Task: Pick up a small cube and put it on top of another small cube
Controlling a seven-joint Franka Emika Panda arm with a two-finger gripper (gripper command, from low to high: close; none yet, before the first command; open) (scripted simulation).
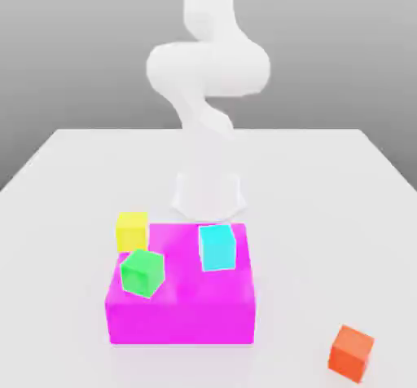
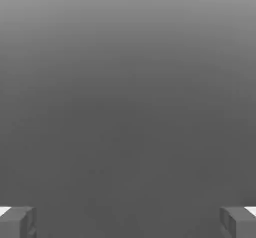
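The small orange-red cube (image 1: 352,351) lies alone on the white table (image 1: 73,182), near the front edge at the exterior view's right. A green cube (image 1: 142,273) and a cyan cube (image 1: 218,246) rest on top of the large magenta block (image 1: 181,313). A yellow cube (image 1: 132,231) stands on the block's back left corner. In the hand view my gripper (image 2: 128,224) is open, its two grey fingertips (image 2: 17,222) set far apart, nothing between them, only a plain grey backdrop ahead.
The white arm (image 1: 208,68) rises from its base (image 1: 208,195) right behind the magenta block, in the middle of the table. Bare table surface stretches between the block and the orange-red cube.
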